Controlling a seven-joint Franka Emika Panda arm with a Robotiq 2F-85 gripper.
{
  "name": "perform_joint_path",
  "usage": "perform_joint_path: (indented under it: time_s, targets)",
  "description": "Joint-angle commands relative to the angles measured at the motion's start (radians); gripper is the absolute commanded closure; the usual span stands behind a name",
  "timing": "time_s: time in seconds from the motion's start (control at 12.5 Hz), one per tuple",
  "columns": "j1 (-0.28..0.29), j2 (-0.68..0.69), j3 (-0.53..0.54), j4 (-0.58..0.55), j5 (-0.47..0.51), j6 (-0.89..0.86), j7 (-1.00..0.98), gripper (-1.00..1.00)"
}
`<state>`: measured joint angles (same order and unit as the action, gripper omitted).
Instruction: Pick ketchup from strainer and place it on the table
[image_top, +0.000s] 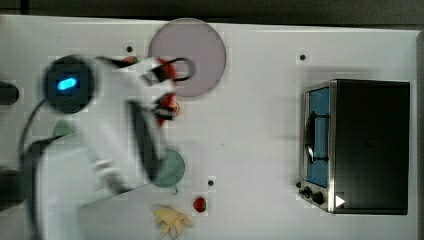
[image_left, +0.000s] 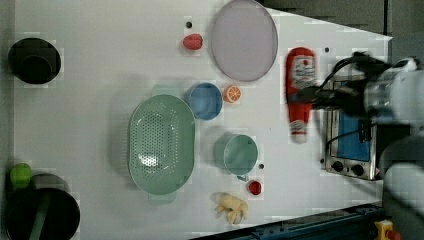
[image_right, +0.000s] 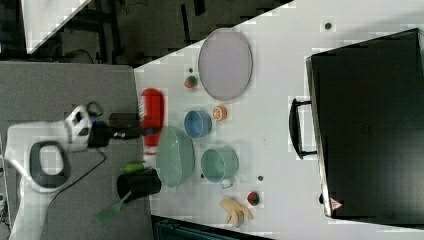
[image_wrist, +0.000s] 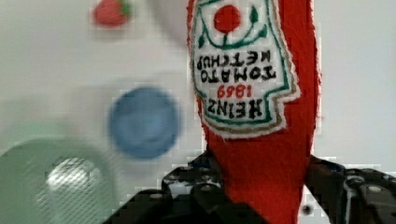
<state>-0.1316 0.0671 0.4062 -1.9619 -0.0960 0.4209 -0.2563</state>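
Observation:
The ketchup (image_left: 301, 67), a red bottle with a white-and-red label, hangs in the air above the table (image_left: 100, 50), clear of the strainer. My gripper (image_left: 312, 96) is shut on its lower body, just below the label. In the wrist view the ketchup (image_wrist: 252, 93) sits between the two dark fingers (image_wrist: 191, 191). The pale green strainer (image_left: 161, 142) stands with nothing in it. In the right view the ketchup (image_right: 152, 112) floats beside the strainer (image_right: 175, 155), held by the gripper (image_right: 142, 132). In the top view the arm covers the strainer, and red parts of the ketchup (image_top: 167, 70) peek out.
A lilac plate (image_left: 244, 40), blue bowl (image_left: 205, 101), orange slice (image_left: 232, 93) and teal cup (image_left: 237, 154) stand near the strainer. Two strawberries (image_left: 193, 41) (image_left: 254, 187) and a banana (image_left: 232, 207) lie on the table. A toaster oven (image_top: 360, 145) stands at the top view's right. Black cups (image_left: 34, 60) stand at the left view's left.

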Motion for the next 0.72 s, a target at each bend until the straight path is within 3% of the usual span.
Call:
perform_joint_path:
  time_s: [0.08,0.4,0.72]
  targets:
    - [-0.088,-0.013,-0.099,0.016,0.015,-0.007,-0.168,-0.13]
    - [-0.094,-0.008,-0.228,-0.039,0.015,0.0,-0.256,-0.13]
    - [-0.094,-0.002,-0.281,-0.157,0.015,0.078,-0.255,-0.13]
